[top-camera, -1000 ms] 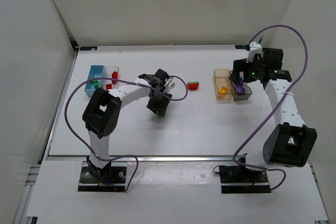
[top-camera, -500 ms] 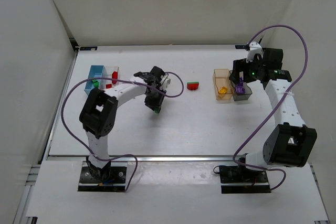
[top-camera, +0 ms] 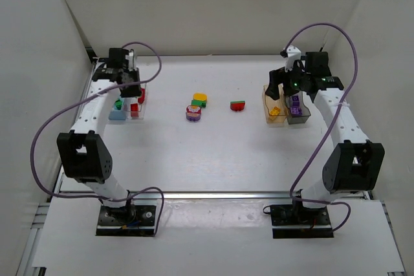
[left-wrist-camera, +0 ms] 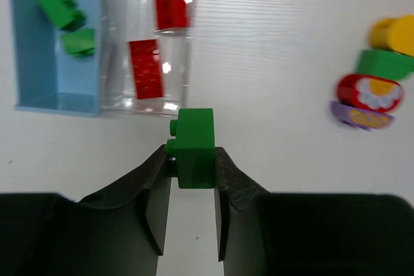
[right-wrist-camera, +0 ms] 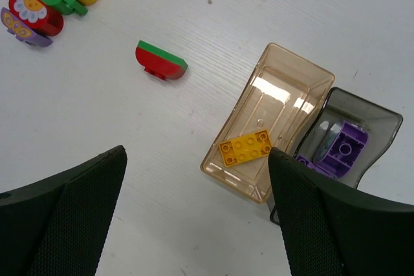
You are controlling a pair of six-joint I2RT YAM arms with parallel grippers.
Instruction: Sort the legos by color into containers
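My left gripper (top-camera: 131, 88) is shut on a green lego (left-wrist-camera: 195, 147) and holds it above the table by the near end of the clear bin (left-wrist-camera: 184, 56). That bin holds two red legos (left-wrist-camera: 145, 69). The blue bin (left-wrist-camera: 29, 63) beside it holds two green legos (left-wrist-camera: 68, 27). My right gripper (top-camera: 284, 85) is open and empty above the amber bin (right-wrist-camera: 284, 88), which holds a yellow lego (right-wrist-camera: 245, 147). The dark grey bin (right-wrist-camera: 372, 121) holds two purple legos (right-wrist-camera: 343, 150).
A red and green half-round piece (top-camera: 238, 105) lies on the table left of the amber bin. A stack of yellow, green, red and purple pieces (top-camera: 195, 108) lies mid-table. The blue bin (top-camera: 117, 113) and clear bin (top-camera: 137, 113) stand far left. Walls enclose the table.
My left arm has swung from mid-table to the far-left bins, carrying the green lego. The mixed stack now shows at mid-table. My right gripper has shifted slightly left.
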